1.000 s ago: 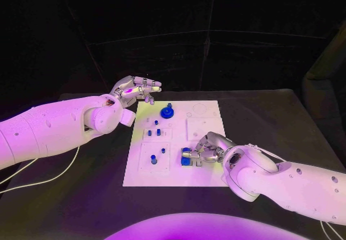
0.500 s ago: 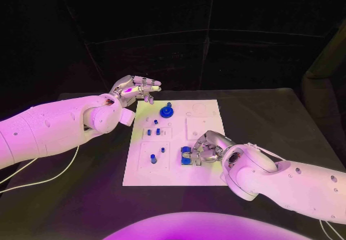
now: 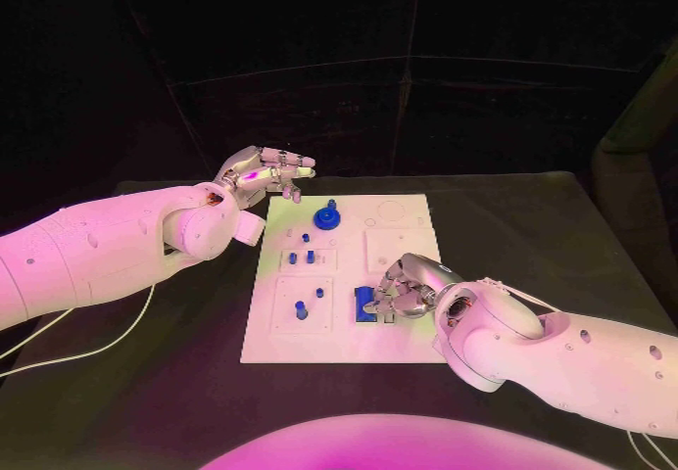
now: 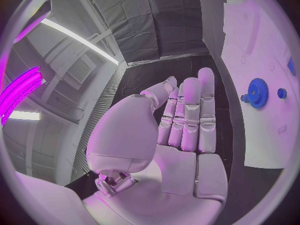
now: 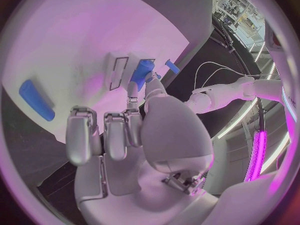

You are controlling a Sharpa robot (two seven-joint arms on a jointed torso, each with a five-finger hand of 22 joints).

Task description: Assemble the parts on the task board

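The white task board (image 3: 339, 333) lies mid-table. My right hand (image 3: 406, 290) rests over its near right part, and its thumb and a finger pinch a blue block (image 3: 364, 294), also seen as the blue block (image 5: 142, 73) beside two slots. A second blue bar (image 3: 371, 313) lies farther right on the board; it appears as the blue bar (image 5: 35, 100). My left hand (image 3: 268, 174) hovers off the board's far left corner with straight fingers (image 4: 190, 115), holding nothing. A blue gear (image 3: 326, 217) stands at the far end, the same blue gear (image 4: 257, 91).
Small blue pegs (image 3: 301, 259) stand in the left-hand plates of the board, and another peg (image 3: 300, 311) sits farther back. A white cable (image 3: 85, 343) trails over the black table at the left. Bare table surrounds the board.
My right hand has shifted slightly at the blue block. The left hand has stayed where it was.
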